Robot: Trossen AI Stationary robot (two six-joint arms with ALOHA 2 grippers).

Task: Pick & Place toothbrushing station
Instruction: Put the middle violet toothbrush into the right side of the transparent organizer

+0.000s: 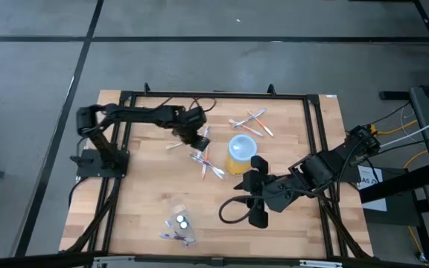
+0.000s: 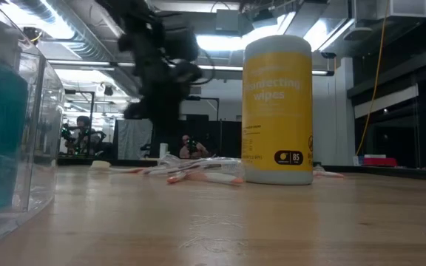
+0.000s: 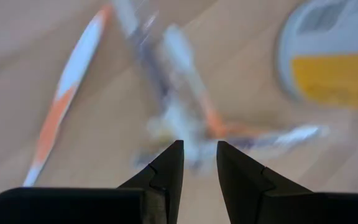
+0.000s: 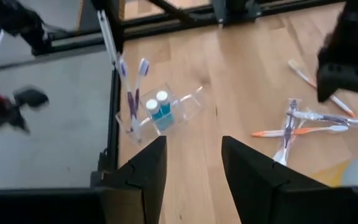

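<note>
Left gripper (image 1: 196, 139): fingers (image 3: 166, 171) parted by a narrow gap, nothing between them; poised over the toothbrush pile, upper centre of the high view.

Right gripper (image 1: 255, 190): fingers (image 4: 143, 168) part open, empty; lower centre-right of the high view, just below the yellow canister.

Containers:
- Clear plastic box (image 1: 179, 222), lower centre-left of the high view, well apart from both grippers. Holds two small teal tubes (image 4: 158, 107) with white caps, standing side by side. Toothbrushes with blue-violet heads (image 4: 131, 87) sit against its side; whether inside or alongside, cannot tell.
- Yellow wipes canister (image 2: 277, 109), pale-blue lid (image 1: 242, 146), upright at the table's centre. Label reads "wipes" and "85". Closed; contents not visible.

Loose items:
- Pile of toothbrushes (image 1: 205, 160), white with orange and blue handles, crossed over one another, just left of the canister, beneath the left gripper.
- Second cluster of toothbrushes (image 1: 250, 123), upper centre, just above the canister.
- One pale brush (image 1: 174, 146) lying apart, left of the left gripper.

Surroundings:
- Wooden table (image 1: 147, 201) within a black frame.
- Black cable loop (image 1: 233, 211) on the right arm, beside the right gripper.
- In the low view the canister blocks the brushes behind it.
</note>
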